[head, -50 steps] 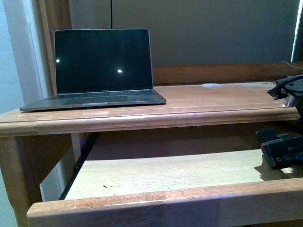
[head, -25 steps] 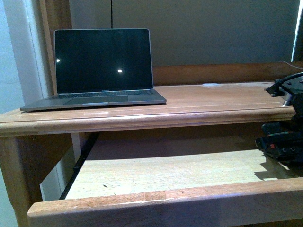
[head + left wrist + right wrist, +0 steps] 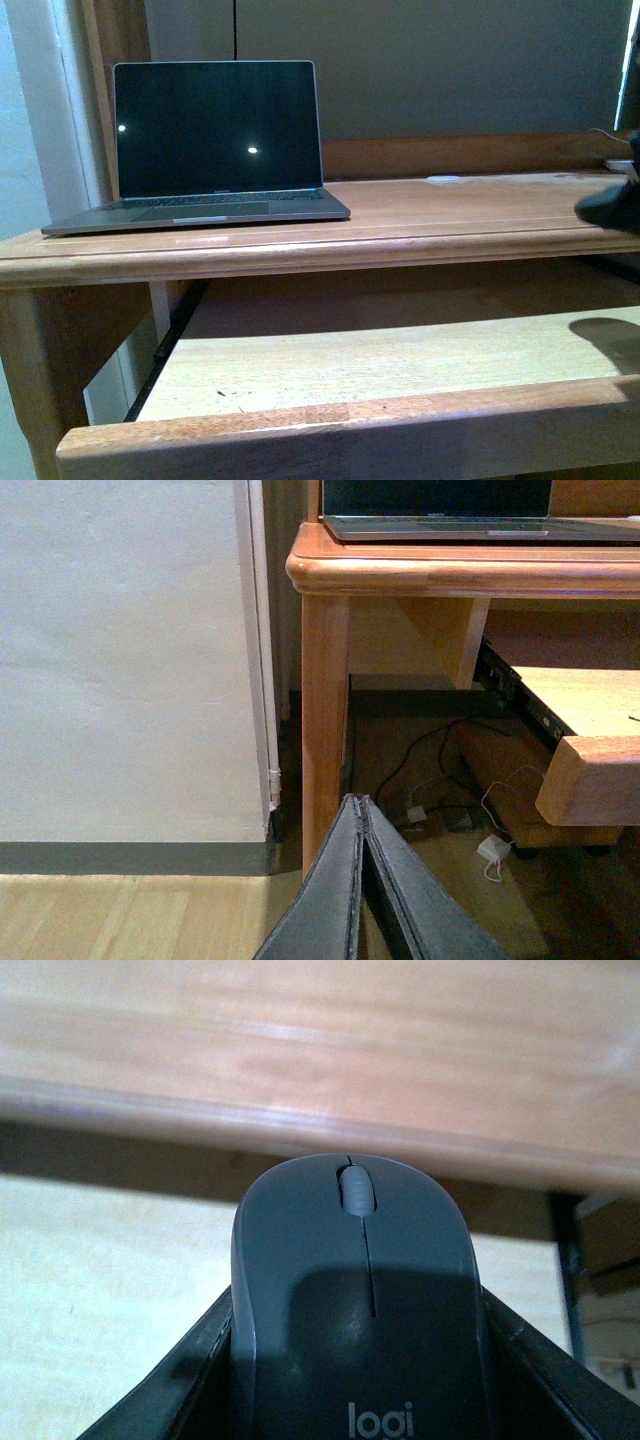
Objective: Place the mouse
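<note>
The dark grey mouse (image 3: pixel 355 1290) with a scroll wheel and a "logi" mark fills the right wrist view, clamped between my right gripper's (image 3: pixel 355 1360) two dark fingers. It hangs in front of the desk's rounded front edge (image 3: pixel 300 1110), above the pale pull-out tray (image 3: pixel 100 1280). In the front view the mouse shows as a dark blurred shape (image 3: pixel 612 208) at the far right, level with the desk top. My left gripper (image 3: pixel 362 810) is shut and empty, low beside the desk's left leg (image 3: pixel 325 710), above the floor.
An open laptop (image 3: pixel 210 140) with a dark screen stands on the desk top's left part (image 3: pixel 450 215). The pull-out tray (image 3: pixel 380 360) has a raised front rail (image 3: pixel 350 430). Cables and a white plug (image 3: pixel 492 850) lie on the floor under the desk.
My right gripper has risen from beside the pull-out tray to the level of the desk top's edge. Its shadow now falls on the tray's right end. The laptop has not moved.
</note>
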Action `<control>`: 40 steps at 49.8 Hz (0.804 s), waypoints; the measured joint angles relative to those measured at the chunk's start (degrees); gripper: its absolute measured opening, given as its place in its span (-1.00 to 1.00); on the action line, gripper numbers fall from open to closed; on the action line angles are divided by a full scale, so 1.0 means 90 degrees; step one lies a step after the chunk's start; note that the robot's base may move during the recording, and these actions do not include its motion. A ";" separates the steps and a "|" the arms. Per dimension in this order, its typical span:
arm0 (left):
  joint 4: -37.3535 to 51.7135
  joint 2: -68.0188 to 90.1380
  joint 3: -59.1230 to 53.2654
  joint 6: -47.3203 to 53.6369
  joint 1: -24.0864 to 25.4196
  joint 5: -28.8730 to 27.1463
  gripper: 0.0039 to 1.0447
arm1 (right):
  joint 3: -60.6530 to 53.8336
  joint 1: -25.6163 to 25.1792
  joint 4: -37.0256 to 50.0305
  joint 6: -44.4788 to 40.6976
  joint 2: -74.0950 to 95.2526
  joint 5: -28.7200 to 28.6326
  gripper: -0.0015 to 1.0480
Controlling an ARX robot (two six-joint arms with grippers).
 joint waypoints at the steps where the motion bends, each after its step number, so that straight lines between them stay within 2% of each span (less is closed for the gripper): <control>1: 0.0000 0.0000 0.0000 0.0002 0.0000 0.0000 -0.96 | 0.0185 0.0041 0.0017 0.0012 0.0087 0.0095 0.06; 7: 0.0000 0.0000 0.0000 -0.0005 0.0000 0.0000 -0.94 | 0.1668 0.0600 0.0109 0.0408 0.1037 0.0923 0.06; 12: 0.0000 0.0000 0.0000 -0.0005 0.0000 0.0000 -0.54 | 0.2861 0.1122 -0.0124 0.0750 0.2057 0.1688 0.06; 17: 0.0000 0.0000 0.0000 -0.0005 0.0000 0.0000 -0.23 | 0.3682 0.1457 -0.0357 0.0928 0.2975 0.2256 0.06; 20: 0.0000 0.0000 0.0000 -0.0005 0.0000 0.0000 0.04 | 0.4075 0.1591 -0.0401 0.0998 0.3519 0.2567 0.06; 27: 0.0000 0.0000 0.0000 -0.0005 0.0000 0.0000 0.38 | 0.4544 0.1700 -0.0335 0.1146 0.4095 0.2990 0.05; 34: 0.0000 0.0000 0.0000 -0.0002 0.0000 0.0000 0.85 | 0.4954 0.1778 -0.0160 0.1265 0.4473 0.3184 0.05; 40: 0.0000 0.0000 0.0000 -0.0002 0.0000 0.0000 0.86 | 0.4915 0.1812 0.0236 0.1338 0.4568 0.3036 0.47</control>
